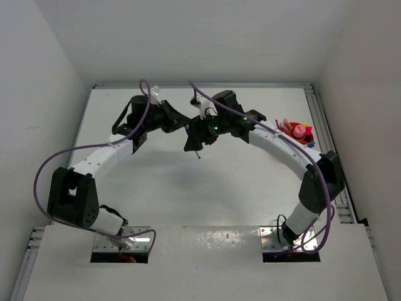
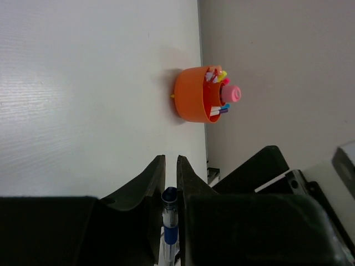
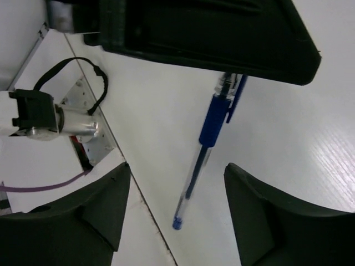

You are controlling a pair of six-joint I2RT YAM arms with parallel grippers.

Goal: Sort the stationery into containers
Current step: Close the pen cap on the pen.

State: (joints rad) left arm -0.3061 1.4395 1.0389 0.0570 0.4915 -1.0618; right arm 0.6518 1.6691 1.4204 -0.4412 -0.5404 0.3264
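My left gripper is shut on a thin blue pen and holds it by its cap end above the table. The pen slants toward the front, its butt end free. In the right wrist view the pen points from the left gripper's black body toward my right gripper. That gripper is open, a finger on each side of the pen's butt end, not touching it. The orange bowl stands by the right wall with several markers, pens and a pink-capped bottle in it.
Metal rails run along the table's right edge and back edge. The left arm's base and its purple cable show in the right wrist view. White walls close in the table on three sides.
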